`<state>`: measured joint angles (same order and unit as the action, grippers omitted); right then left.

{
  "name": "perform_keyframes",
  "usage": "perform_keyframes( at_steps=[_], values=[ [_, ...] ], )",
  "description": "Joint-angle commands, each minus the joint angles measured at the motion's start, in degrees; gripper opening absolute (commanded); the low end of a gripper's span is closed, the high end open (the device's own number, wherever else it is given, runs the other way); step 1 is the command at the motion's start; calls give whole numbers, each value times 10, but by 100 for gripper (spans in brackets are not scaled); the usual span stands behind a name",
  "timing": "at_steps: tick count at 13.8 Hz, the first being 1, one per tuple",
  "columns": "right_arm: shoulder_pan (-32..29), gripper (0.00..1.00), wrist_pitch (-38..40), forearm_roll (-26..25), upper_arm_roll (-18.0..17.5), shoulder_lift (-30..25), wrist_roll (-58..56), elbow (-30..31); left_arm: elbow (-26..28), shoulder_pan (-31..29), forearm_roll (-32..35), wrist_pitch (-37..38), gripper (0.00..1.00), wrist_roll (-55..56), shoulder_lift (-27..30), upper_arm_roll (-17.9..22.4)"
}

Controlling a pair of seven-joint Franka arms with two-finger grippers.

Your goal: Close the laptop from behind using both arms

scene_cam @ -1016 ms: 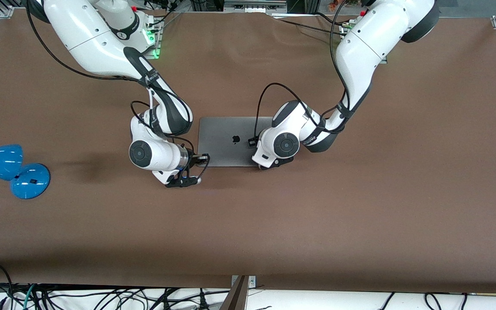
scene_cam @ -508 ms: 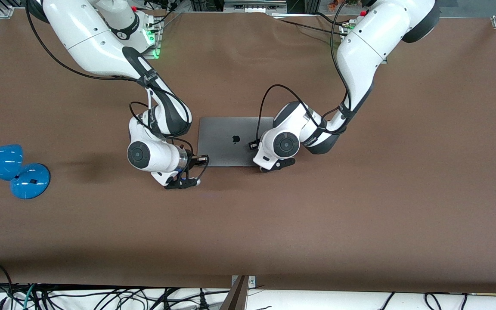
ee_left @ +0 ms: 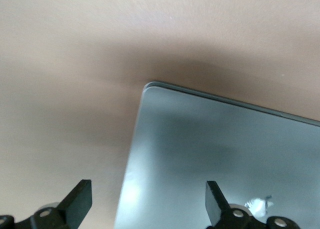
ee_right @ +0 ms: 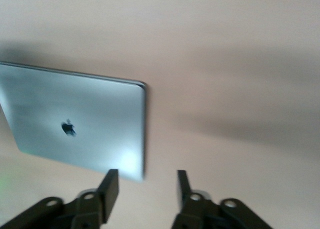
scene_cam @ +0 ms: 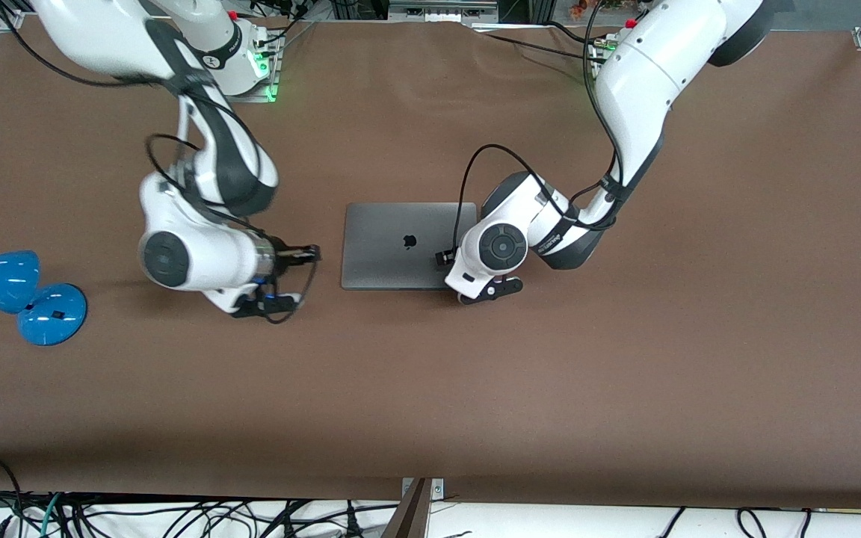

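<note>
Laptop (scene_cam: 400, 245) lies shut mid-worktop (scene_cam: 625, 359); your right gripper (scene_cam: 290, 278) has let go and backed off, left gripper (scene_cam: 479, 288) spread empty over its corner — closing looks done.

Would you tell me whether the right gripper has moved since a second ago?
Yes. The right gripper has pulled away from the closed laptop toward the blue lamp, off the laptop's corner.

light: even and bright from overhead in my front view | shadows: soft dark patches on the table (scene_cam: 625, 336) under my arms | glare: pale sheen on the laptop (ee_right: 75, 124) lid | blur: my right wrist view smeared, left wrist view soft
</note>
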<state>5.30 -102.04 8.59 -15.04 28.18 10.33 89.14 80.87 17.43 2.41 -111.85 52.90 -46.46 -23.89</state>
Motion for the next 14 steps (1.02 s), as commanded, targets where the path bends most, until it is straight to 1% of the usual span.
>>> perform_keyframes(
  at_steps=[1,2,4,6,9,10,12,14],
  values=[
    [-27,100,51,-42,-3,-75,-7,18,17,-6,40,53,100,-10,66,0],
    [-30,100,60,-59,-3,-100,-7,17,31,-14,54,62,100,-17,91,-1],
    [-34,100,92,-86,-2,-135,-4,15,73,-45,51,66,100,-38,149,-5],
    [-35,100,99,-98,15,-168,-6,11,122,-70,50,66,100,-71,218,-9],
    [-35,100,108,-100,54,-203,-7,-3,182,-113,45,67,100,-137,308,-9],
    [-35,100,120,-99,69,-209,-8,-9,191,-128,45,79,100,-159,332,-9],
    [-36,100,154,-99,103,-218,-14,-24,191,-150,45,126,100,-207,368,-9],
    [-38,100,166,-99,132,-229,-68,-25,187,-171,45,169,100,-231,399,-8]
  ],
)
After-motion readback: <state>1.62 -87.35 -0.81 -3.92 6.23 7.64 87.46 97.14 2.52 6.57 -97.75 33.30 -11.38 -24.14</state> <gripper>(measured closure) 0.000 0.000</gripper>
